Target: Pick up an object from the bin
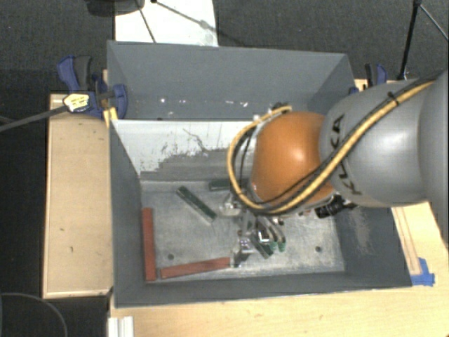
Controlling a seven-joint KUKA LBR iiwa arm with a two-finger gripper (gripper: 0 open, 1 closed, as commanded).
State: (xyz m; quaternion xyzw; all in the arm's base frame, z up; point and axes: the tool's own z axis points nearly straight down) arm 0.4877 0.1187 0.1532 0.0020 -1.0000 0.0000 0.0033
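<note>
My gripper point(245, 248) hangs low over the bin floor near the front middle, under the arm's orange cover. Its tip is just above the right end of a long red-brown bar point(193, 267) that lies flat along the bin's front wall. A small green piece point(276, 244) shows right beside the gripper on its right; whether it is held cannot be told. A dark green stick point(196, 203) lies slanted on the floor up and to the left of the gripper.
A second red-brown bar point(148, 244) lies along the left wall and meets the first one at the front left corner. A short dark bar point(219, 184) rests by the back wall. The arm covers the bin's right half.
</note>
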